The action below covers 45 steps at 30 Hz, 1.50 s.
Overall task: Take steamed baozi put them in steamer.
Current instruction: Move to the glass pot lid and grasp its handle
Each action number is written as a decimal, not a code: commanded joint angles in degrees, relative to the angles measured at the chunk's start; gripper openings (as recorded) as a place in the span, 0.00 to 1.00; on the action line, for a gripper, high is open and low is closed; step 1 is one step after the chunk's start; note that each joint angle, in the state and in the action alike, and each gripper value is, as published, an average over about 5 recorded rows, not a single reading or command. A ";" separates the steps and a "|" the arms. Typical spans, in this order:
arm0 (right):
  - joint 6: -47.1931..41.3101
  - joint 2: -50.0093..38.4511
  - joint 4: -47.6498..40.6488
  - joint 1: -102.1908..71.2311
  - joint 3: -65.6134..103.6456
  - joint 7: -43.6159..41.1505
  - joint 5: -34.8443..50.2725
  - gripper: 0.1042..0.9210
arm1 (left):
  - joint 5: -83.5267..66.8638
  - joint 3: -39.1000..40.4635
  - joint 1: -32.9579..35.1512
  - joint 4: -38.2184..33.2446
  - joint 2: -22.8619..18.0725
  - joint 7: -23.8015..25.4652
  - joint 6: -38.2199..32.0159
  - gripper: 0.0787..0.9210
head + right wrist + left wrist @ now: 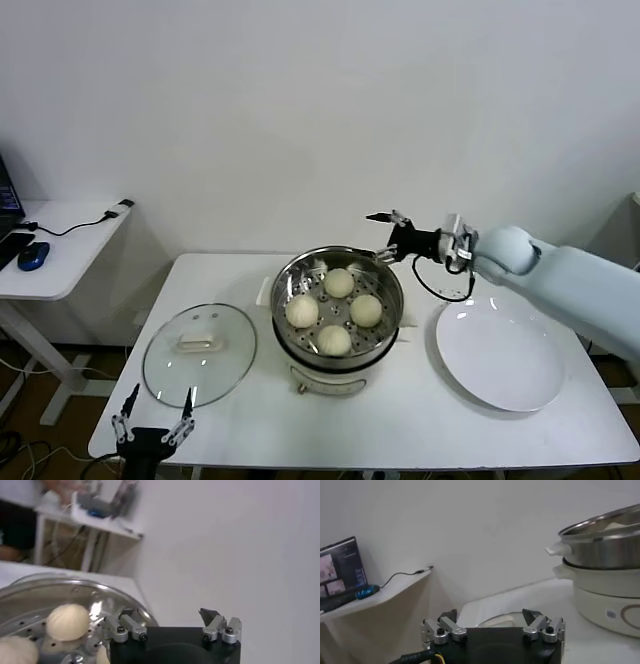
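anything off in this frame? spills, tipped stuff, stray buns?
Nothing stands out. All four baozi sit on the perforated tray in the steamer, the glass lid lies flat beside it, and the white plate is bare.

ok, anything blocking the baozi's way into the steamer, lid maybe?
Nothing visible. All four baozi already sit on the perforated tray inside the steamer. The glass lid lies on the table to its left, the plate is bare, and the open right pincer hangs behind the rim.

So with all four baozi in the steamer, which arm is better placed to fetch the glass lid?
Left. The left gripper hangs open just in front of the glass lid; the right gripper is beyond the steamer.
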 commanded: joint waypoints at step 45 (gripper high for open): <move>-4.34 23.26 8.71 -80.90 85.50 4.77 -27.39 0.88 | 78.98 8.04 -29.67 26.57 2.42 -2.42 13.17 0.88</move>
